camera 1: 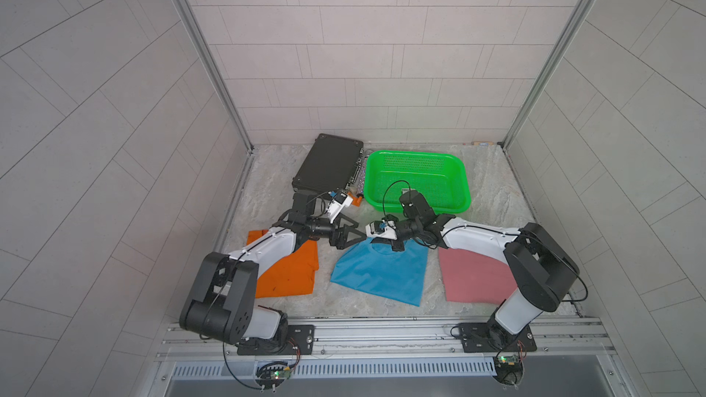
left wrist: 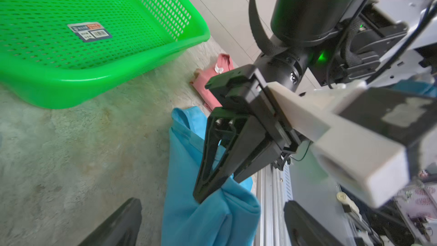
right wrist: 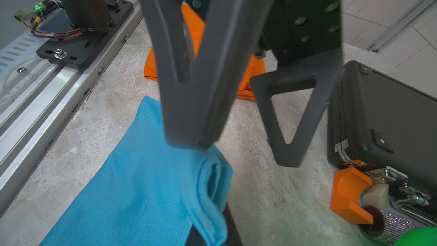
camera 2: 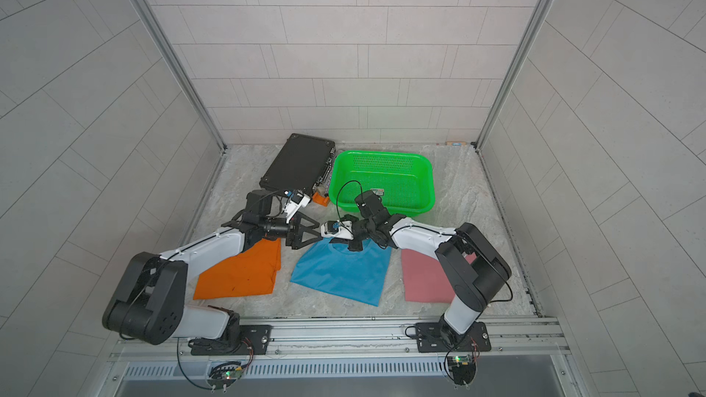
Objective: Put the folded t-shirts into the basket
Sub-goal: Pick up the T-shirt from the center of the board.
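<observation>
Three folded t-shirts lie along the near side of the table: orange (camera 1: 290,276) on the left, blue (camera 1: 382,276) in the middle, pink (camera 1: 473,276) on the right. The green basket (camera 1: 416,154) stands behind them with nothing in it. My right gripper (camera 1: 395,248) is shut on the blue t-shirt's (right wrist: 132,185) collar edge and bunches the cloth up a little. My left gripper (camera 1: 361,234) stands open at the same far edge. In the left wrist view the raised blue fold (left wrist: 201,221) sits between its fingers (left wrist: 123,223).
A black hard case (camera 1: 328,166) lies left of the basket, with a small orange block (camera 1: 356,200) at its near corner. Grey walls close three sides. A metal rail (camera 1: 382,332) carrying both arm bases runs along the front edge.
</observation>
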Available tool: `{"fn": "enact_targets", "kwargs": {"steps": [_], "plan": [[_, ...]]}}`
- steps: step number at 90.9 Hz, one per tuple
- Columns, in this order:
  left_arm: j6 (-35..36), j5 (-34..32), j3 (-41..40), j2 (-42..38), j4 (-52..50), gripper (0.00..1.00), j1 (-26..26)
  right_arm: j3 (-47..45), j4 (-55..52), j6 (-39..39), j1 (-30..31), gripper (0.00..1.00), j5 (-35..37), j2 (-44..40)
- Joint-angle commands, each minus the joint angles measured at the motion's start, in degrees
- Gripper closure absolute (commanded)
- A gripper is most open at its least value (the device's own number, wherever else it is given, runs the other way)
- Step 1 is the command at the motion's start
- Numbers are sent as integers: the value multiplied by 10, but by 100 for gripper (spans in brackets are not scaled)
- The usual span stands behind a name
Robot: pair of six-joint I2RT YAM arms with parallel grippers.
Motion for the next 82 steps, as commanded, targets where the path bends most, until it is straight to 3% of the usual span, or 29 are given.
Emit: {"fn": "enact_targets", "kwargs": {"steps": [1, 7, 14, 26, 41, 61, 65, 82], "plan": [[-49, 56, -14, 16, 145, 4, 4, -7, 14, -1, -2, 100, -2, -15], [16, 80, 5, 20, 76, 4, 7, -10, 13, -7, -2, 100, 3, -14], [168, 105, 39, 25, -70, 4, 7, -13, 16, -8, -4, 100, 4, -13], [192, 98, 43, 41, -70, 5, 1, -1, 2, 6, -14, 100, -18, -7], [159, 27, 46, 70, 4, 5, -9, 21, -34, 12, -34, 100, -46, 4], [224, -51, 69, 98, -55, 7, -67, 46, -68, 11, -55, 100, -73, 16], [215, -76, 78, 104, -59, 9, -75, 53, -84, 5, -56, 100, -78, 21], [198, -88, 108, 133, -70, 44, -77, 62, -100, 3, -57, 100, -86, 29]]}}
